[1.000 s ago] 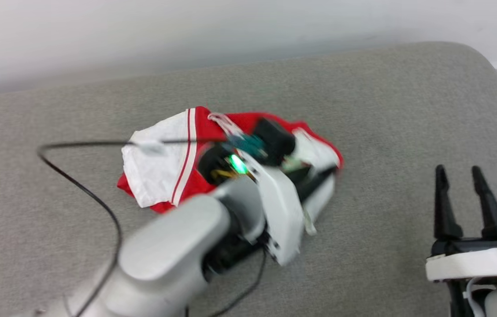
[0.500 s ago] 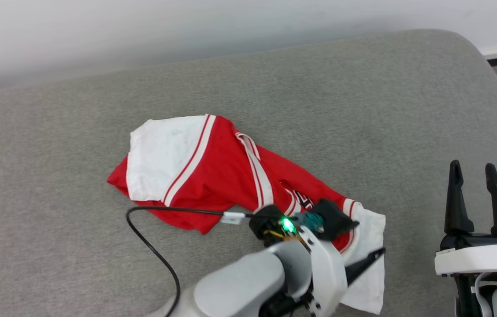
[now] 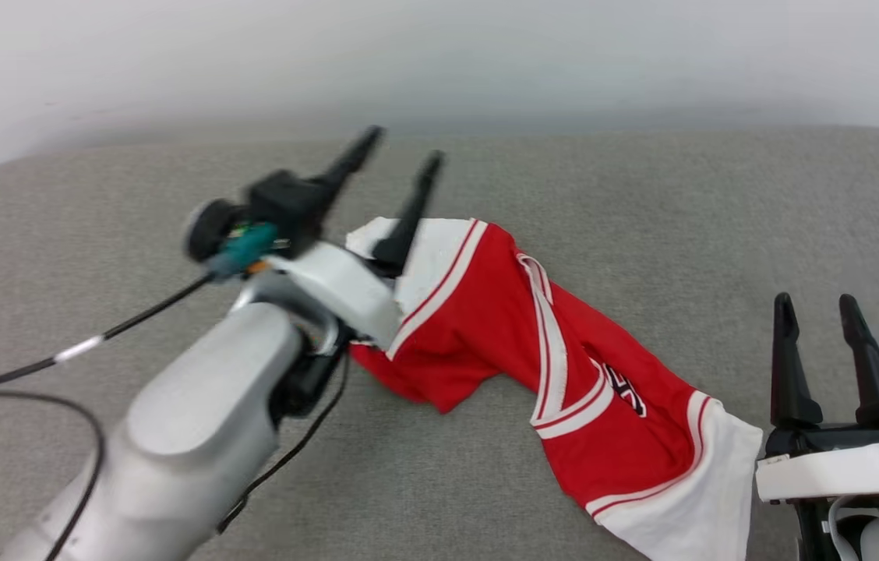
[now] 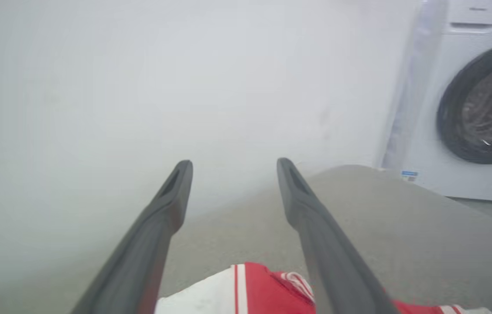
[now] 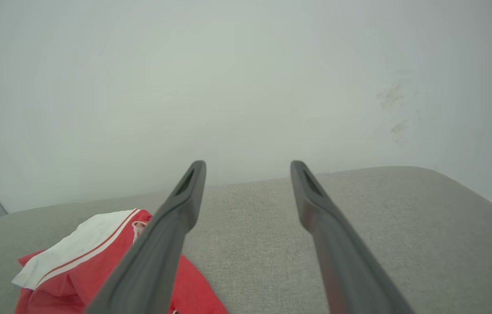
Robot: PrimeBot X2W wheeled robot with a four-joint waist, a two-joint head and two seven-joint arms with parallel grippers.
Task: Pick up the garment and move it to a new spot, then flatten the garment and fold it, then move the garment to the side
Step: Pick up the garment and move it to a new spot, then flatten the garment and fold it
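Grey cushion (image 3: 642, 202) spreads wide, and the garment (image 3: 486, 327) sprawls diagonally across it from centre to near right, its chest lettering (image 3: 628, 394) creased and unreadable. Left gripper (image 3: 404, 146) is over the far white sleeve, 2 fingers spread, empty. Right gripper (image 3: 813, 300) sits near right, fingers apart, empty.

Laundry corner: front-load washing machine (image 4: 475, 109) beside grey upholstered surface (image 3: 642, 202).
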